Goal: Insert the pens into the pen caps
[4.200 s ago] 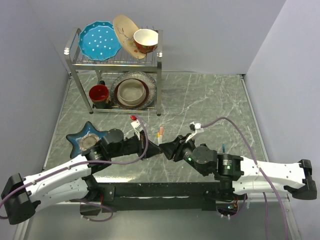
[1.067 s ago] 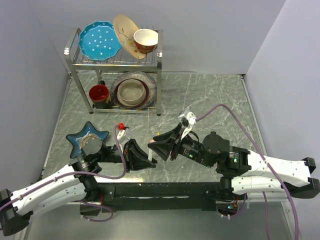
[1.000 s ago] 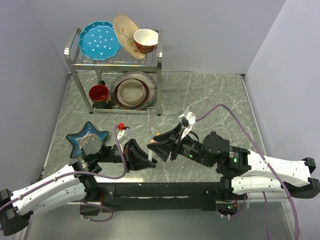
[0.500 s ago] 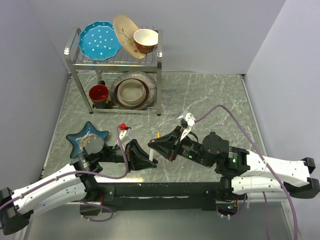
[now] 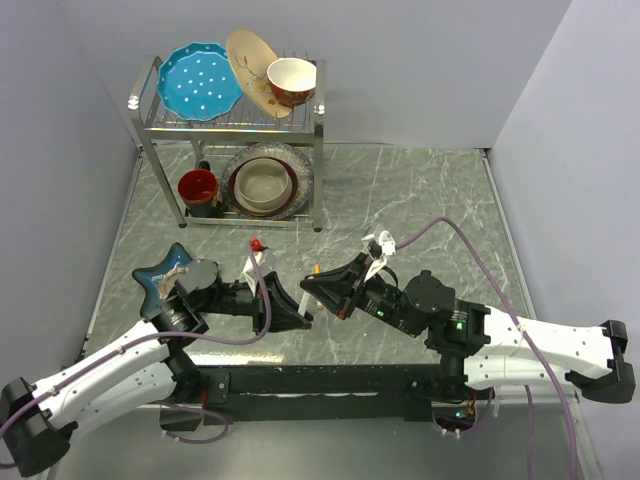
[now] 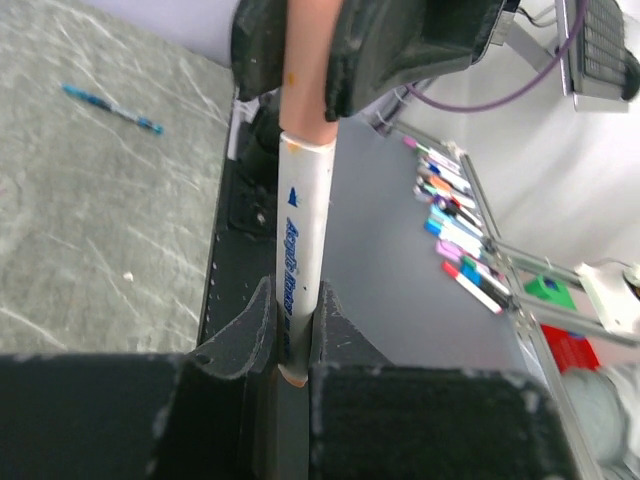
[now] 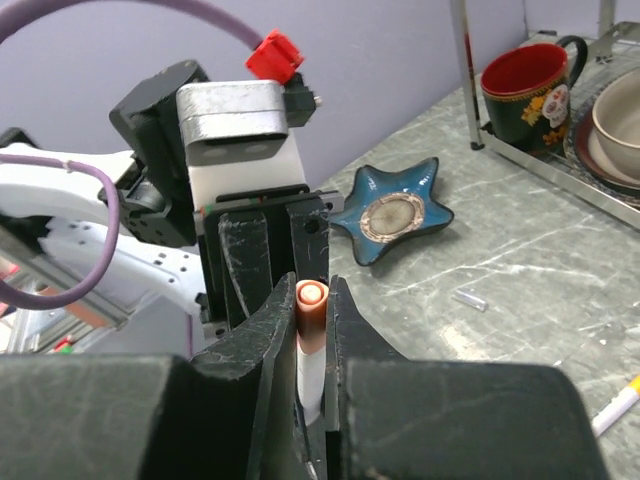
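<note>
At mid-frame, the left end effector (image 6: pixel 292 338) is gripping the pen (image 6: pixel 302 215) and the right end effector (image 7: pixel 312 325) is clamping the cap (image 7: pixel 311 305). Both are lying along one axis, touching end to end.

The left tool (image 6: pixel 290 335) and right tool (image 7: pixel 312 340), clamped on a white pen (image 6: pixel 303 230) and its orange cap (image 7: pixel 311 298), bar the near middle of the desk (image 5: pixel 420 200); the dish rack (image 5: pixel 319 170) blocks far left, the star dish (image 5: pixel 152 283) near left; open marble spans the far centre and right, save one blue pen (image 6: pixel 110 107)
</note>
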